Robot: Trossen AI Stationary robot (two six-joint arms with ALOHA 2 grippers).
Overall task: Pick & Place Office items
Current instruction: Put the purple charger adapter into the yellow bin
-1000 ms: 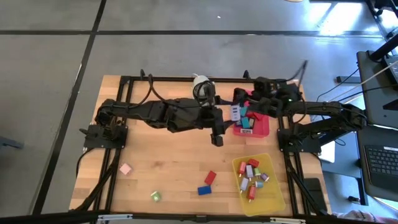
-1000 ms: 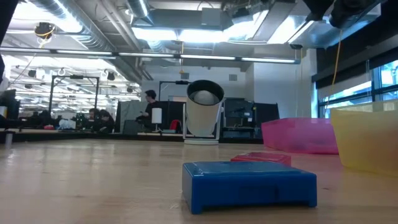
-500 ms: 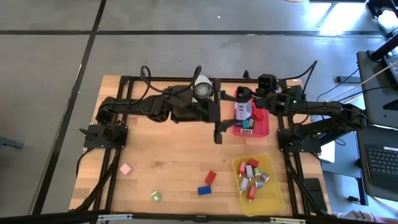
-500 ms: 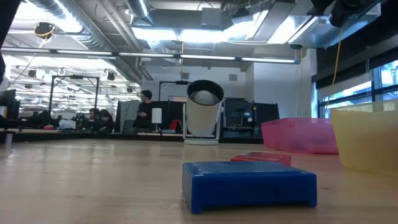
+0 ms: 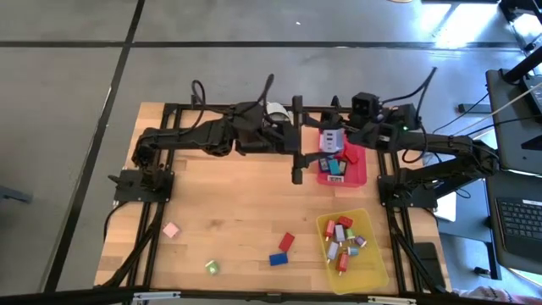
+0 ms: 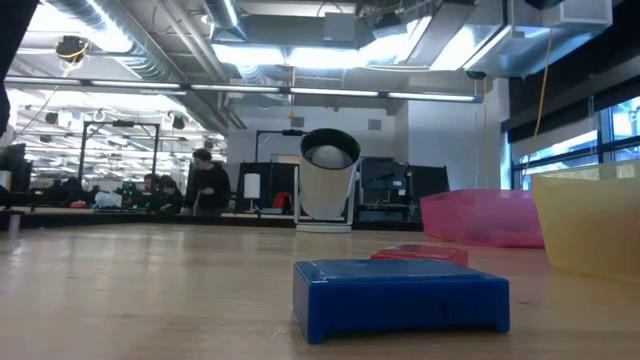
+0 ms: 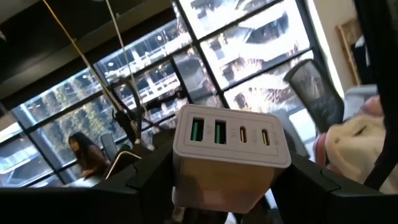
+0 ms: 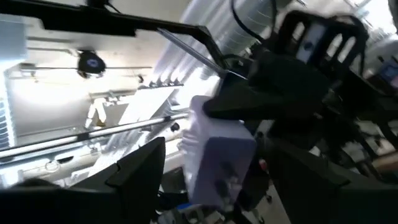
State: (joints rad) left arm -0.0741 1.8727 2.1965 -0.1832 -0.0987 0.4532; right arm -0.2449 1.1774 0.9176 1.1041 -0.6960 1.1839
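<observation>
A white charger block (image 7: 227, 155) with several ports, lilac on one side (image 5: 329, 141), hangs above the far left corner of the red tray (image 5: 362, 174). My left gripper (image 5: 318, 144) reaches in from the table's left and is shut on it. My right gripper (image 8: 214, 158) (image 5: 351, 134) comes from the right and stands open, one finger on either side of the block without touching it. Loose office items lie flat on the wood: a pink block (image 5: 171, 230), a green block (image 5: 212, 267), a red block (image 5: 286, 242) and a blue block (image 5: 278, 259) (image 6: 400, 298). My left gripper pinches the charger's two side walls (image 7: 185, 182) between its two fingers (image 7: 146, 179), at the end away from the port face. The fingers lie about level and come from the table's left. The charger is lifted clear, its port face pointing toward my left wrist camera.
The red tray holds several blocks. A yellow tray (image 5: 377, 271) (image 6: 590, 225) with several more stands at the near right. A white round bin (image 5: 273, 109) (image 6: 328, 180) sits at the far edge, partly under my left arm. Bare wood lies at the left and middle.
My left gripper has carried the charger up and toward the table's far edge, tipping its fingers upward to about level, with the hold unchanged. My right gripper has risen beside it and stayed open.
</observation>
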